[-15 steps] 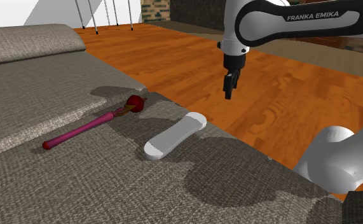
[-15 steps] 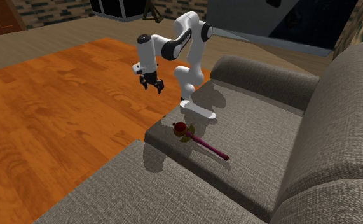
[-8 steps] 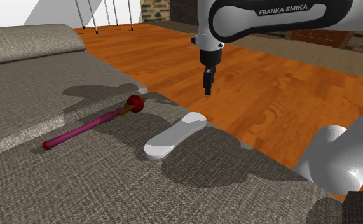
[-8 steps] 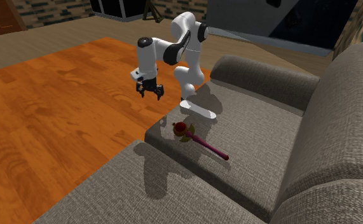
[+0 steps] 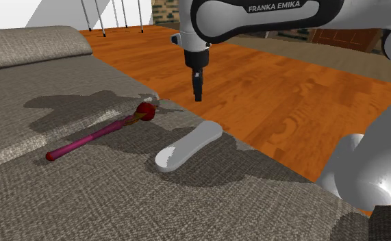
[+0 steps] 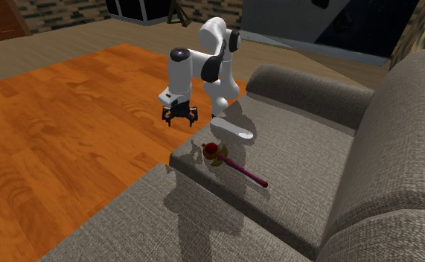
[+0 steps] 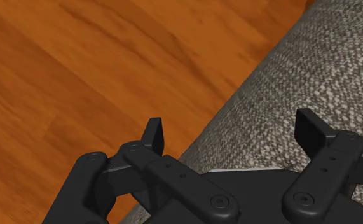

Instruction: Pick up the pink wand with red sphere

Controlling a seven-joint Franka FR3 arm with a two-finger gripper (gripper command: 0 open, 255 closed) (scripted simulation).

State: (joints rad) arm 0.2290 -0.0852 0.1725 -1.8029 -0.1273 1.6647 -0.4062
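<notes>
Shows slim pink wand w/ red sphere (image 5: pixel 84 141) flat on grey woven sofa seat (image 5: pixel 64 198), nr front edge. Has black two-finger claw (image 5: pixel 198 97) open, empty, above edge & orange wood floor (image 5: pixel 289 103). Prob. light, stiff, rolls easily; suggests pinching mid-shaft.

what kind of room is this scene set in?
Probably a living room: a grey fabric sofa, an orange wooden floor beside it, and what looks like a brick wall behind. The wand lies on the sofa seat.

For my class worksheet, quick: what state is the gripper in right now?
Gripper: open, holding nothing.
</notes>
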